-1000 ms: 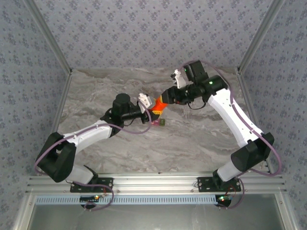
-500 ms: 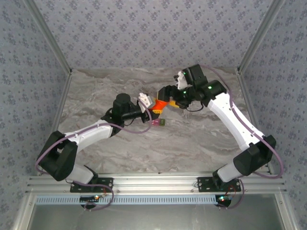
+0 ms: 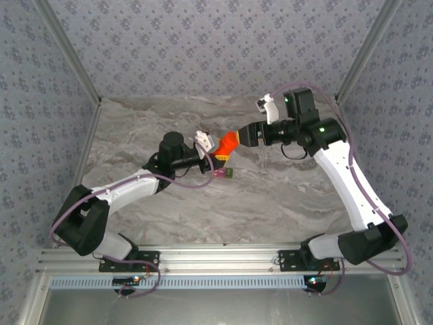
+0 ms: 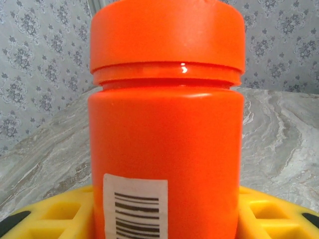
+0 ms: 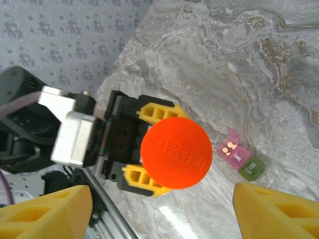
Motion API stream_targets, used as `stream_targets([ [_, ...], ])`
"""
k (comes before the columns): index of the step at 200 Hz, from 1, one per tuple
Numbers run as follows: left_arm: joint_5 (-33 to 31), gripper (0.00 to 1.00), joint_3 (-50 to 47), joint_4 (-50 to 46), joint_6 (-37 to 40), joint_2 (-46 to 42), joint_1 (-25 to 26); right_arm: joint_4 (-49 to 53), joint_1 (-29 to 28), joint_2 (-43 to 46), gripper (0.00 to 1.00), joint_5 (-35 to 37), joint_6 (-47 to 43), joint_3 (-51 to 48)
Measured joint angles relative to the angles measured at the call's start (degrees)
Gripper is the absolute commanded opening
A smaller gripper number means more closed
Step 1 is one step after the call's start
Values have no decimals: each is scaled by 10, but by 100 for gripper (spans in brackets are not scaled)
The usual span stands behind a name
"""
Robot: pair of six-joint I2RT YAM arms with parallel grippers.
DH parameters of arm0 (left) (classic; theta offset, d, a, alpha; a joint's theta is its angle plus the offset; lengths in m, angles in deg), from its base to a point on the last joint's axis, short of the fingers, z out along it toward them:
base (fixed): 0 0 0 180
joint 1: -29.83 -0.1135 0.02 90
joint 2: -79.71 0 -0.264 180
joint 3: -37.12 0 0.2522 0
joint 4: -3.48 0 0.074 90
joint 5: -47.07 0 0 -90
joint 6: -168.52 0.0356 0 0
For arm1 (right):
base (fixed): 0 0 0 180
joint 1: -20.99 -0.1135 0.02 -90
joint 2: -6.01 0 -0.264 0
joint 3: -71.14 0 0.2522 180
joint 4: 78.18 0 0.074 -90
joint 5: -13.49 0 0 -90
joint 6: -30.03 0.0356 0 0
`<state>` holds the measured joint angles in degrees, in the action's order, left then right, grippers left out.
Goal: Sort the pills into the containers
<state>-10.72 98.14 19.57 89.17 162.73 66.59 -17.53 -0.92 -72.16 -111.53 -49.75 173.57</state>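
Marbled table (image 3: 270, 203), papered walls (image 3: 203, 47). The left gripper (image 3: 215, 152) pinches the orange bottle (image 3: 229, 143); the right gripper (image 3: 247, 135), at its 3 o'clock, gapes wide.

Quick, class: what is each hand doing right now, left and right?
Left hand: closed on the orange bottle.
Right hand: open, holding nothing.

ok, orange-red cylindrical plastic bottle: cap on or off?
On. Left wrist view shows the orange cap seated on the orange-red cylindrical bottle, down to its neck ring.
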Motion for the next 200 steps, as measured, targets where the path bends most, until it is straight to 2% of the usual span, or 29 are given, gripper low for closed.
stream_targets([
  [72, 13, 0, 0, 4, -14, 0, 0, 9, -26, -53, 75, -5, -52, 38],
  [111, 15, 0, 0, 4, -14, 0, 0, 13, -31, -71, 75, -3, -54, 47],
  [152, 15, 0, 0, 4, -14, 0, 0, 23, -31, -84, 69, 1, -58, 50],
  [200, 15, 0, 0, 4, -14, 0, 0, 32, -36, -86, 69, 1, -64, 54],
])
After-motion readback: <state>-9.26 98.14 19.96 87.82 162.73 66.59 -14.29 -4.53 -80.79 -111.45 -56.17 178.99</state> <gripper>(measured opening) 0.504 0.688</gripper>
